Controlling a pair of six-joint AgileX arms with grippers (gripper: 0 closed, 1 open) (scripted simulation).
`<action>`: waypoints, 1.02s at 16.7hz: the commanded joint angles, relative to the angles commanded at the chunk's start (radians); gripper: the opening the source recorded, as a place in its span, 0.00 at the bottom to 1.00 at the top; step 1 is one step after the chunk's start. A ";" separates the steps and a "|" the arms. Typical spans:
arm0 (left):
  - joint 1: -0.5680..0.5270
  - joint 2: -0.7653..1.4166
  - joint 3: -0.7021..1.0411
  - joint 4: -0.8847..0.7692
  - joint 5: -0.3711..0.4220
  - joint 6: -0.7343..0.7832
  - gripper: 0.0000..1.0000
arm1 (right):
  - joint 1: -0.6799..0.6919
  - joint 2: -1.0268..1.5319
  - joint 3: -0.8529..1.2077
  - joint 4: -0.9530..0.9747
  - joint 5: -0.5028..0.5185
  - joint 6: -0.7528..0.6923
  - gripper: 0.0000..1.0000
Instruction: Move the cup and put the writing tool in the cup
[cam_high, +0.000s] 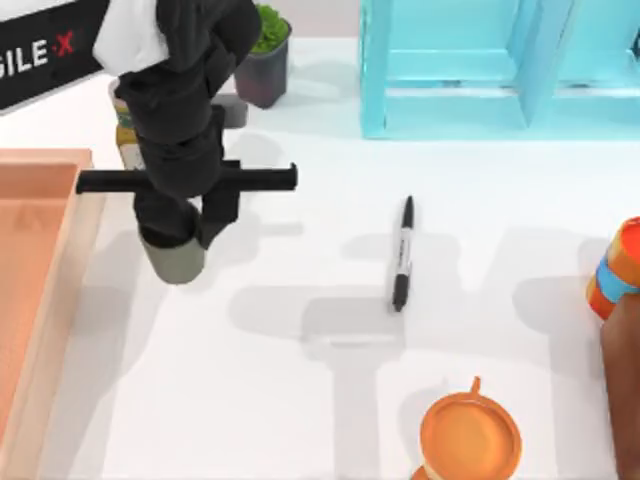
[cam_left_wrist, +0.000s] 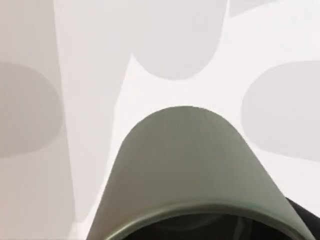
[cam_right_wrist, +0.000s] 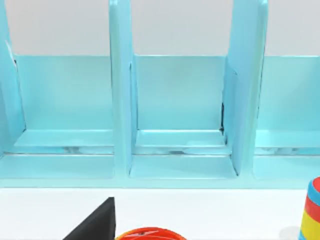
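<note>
A simulated test bench for robot arms

The plain white counter (cam_high: 300, 400) carries unrelated props: a turquoise rack (cam_high: 480, 70), an orange mug (cam_high: 470, 440), a potted plant (cam_high: 262, 55) and a wooden tray (cam_high: 60, 260).

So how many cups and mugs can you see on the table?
2. The grey cup is at the table's left, under the left gripper. The orange mug sits near the front edge, right of the middle. Others could hide beneath the arm.
</note>
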 joint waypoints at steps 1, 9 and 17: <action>0.001 0.001 -0.011 0.013 0.000 0.001 0.00 | 0.000 0.000 0.000 0.000 0.000 0.000 1.00; 0.010 0.029 -0.139 0.167 -0.001 0.013 0.00 | 0.000 0.000 0.000 0.000 0.000 0.000 1.00; 0.010 0.029 -0.139 0.167 -0.001 0.013 0.45 | 0.000 0.000 0.000 0.000 0.000 0.000 1.00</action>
